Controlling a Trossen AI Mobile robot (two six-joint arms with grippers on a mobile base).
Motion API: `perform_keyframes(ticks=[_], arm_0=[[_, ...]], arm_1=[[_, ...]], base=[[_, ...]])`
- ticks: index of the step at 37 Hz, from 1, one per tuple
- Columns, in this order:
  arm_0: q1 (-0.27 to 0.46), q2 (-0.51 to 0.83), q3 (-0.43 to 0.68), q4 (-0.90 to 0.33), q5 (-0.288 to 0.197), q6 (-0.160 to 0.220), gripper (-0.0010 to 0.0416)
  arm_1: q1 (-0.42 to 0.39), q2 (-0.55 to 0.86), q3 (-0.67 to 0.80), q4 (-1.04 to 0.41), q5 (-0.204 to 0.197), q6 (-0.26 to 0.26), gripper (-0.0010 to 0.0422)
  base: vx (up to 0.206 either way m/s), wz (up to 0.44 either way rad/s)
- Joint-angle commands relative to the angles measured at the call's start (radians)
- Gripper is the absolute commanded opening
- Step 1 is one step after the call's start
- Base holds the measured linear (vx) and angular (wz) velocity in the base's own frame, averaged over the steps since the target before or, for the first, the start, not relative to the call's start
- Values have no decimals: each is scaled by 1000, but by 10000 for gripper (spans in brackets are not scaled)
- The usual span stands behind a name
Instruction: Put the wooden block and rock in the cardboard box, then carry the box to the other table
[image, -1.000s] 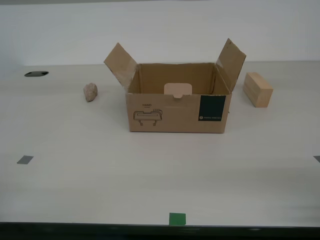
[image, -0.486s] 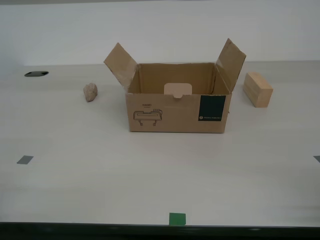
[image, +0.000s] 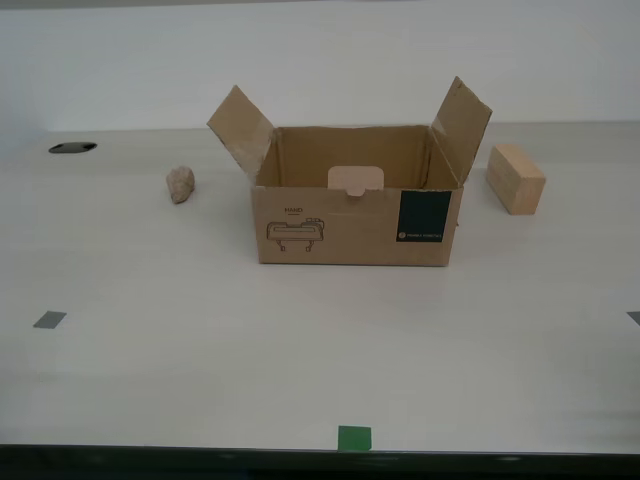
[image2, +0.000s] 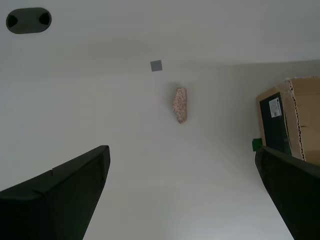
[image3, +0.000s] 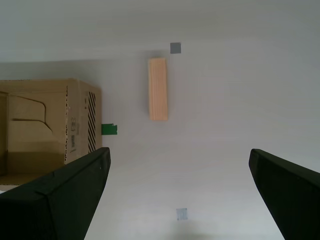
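The cardboard box (image: 355, 210) stands open on the off-white table, both side flaps raised; only its own cardboard shows inside. The rock (image: 181, 184) lies on the table toward the exterior view's left of the box. The wooden block (image: 516, 178) lies toward the exterior view's right of it. No arm shows in the exterior view. My first gripper (image3: 178, 152) hangs open high above the wooden block (image3: 158, 89), with the box (image3: 47, 127) beside. My second gripper (image2: 181, 151) hangs open high above the rock (image2: 180, 105), nothing between its fingers. The other table is out of view.
A dark oval cable hole (image: 73, 148) sits at the back on the exterior view's left. Grey tape marks (image: 49, 320) and a green tape mark (image: 354, 437) lie flat on the tabletop. The table's front edge runs just below the green mark. A white wall stands behind.
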Motion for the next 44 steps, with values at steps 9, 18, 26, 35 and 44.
perform_keyframes(ticks=[9, 18, 26, 35, 44], arm_0=[[2, 69, 0, 2, -2, -2, 387], [4, 113, -1, 19, -2, -15, 387], [5, 115, -1, 52, -2, -27, 387], [6, 115, -1, 55, -2, -32, 387], [6, 115, -1, 53, -2, -38, 387]], arm_1=[[-6, 113, 89, -1, 0, 13, 398], [-7, 187, 126, 0, 0, 13, 398], [-6, 204, 123, 9, 0, 11, 398], [-6, 204, 123, 27, 0, 12, 398], [-6, 204, 123, 44, 0, 11, 398]], base=[[0, 0], [0, 0], [0, 0], [0, 0], [0, 0]])
